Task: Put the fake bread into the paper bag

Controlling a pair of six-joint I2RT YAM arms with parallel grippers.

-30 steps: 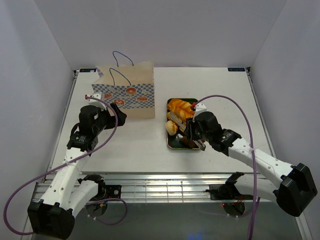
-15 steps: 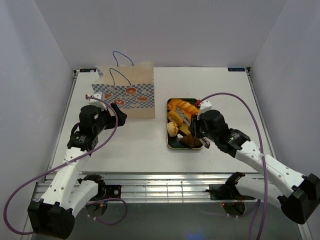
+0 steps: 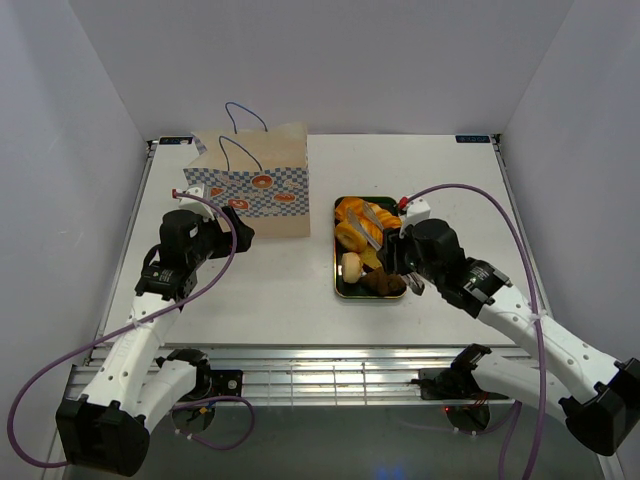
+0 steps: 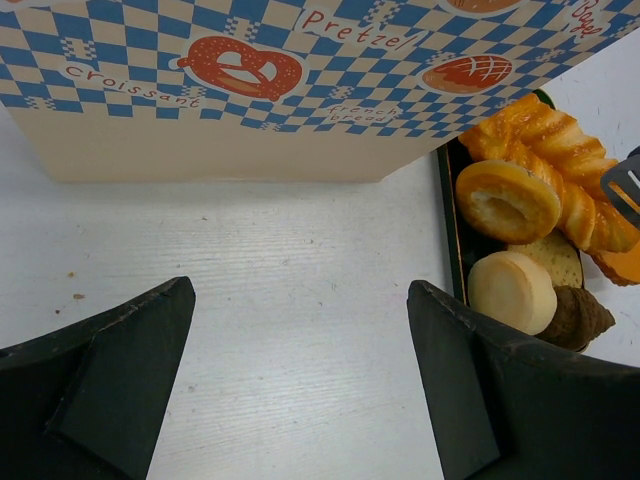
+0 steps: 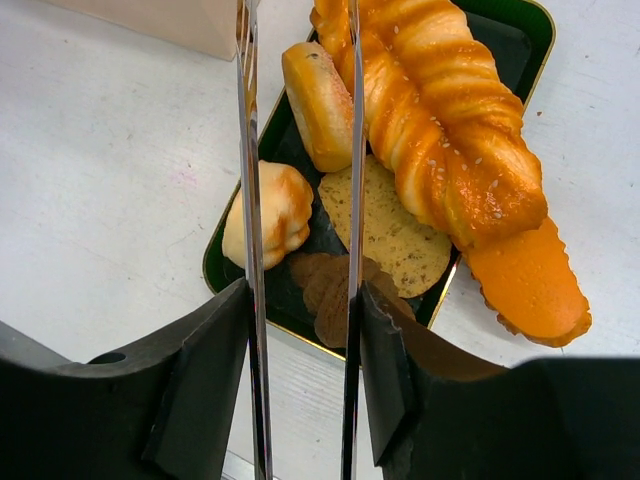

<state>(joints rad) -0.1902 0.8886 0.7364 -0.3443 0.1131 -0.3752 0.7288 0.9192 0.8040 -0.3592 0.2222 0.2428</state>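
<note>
The white counter (image 3: pixel 290 290) is the biggest thing here. At its back left stands the paper bag (image 3: pixel 255 195). It is tan, with a blue and white checked band and thin blue handles on top. It stands upright.

To the right of the bag, a little way off, a dark green tray (image 5: pixel 520 35) lies flat on the counter. All the fake bread (image 3: pixel 360 230) is on this tray, not in the bag. The longest piece is a twisted golden loaf (image 5: pixel 440 130). A flat orange piece (image 5: pixel 525 285) pokes out from under its end, over the tray's edge. Beside them are a thin speckled slice (image 5: pixel 385 235), a golden bun (image 5: pixel 318 105), a pale round roll (image 5: pixel 268 212) and a small brown piece (image 5: pixel 325 290).

The right gripper (image 3: pixel 398 262) is squeezed around a pair of metal tongs (image 5: pixel 352 150). The two thin blades sit a little apart above the tray. The golden bun shows between them, but I cannot tell if they touch it.

The left gripper (image 4: pixel 300 290) is raised above the counter, near the front of the bag. Its fingers are spread wide with nothing in them.
</note>
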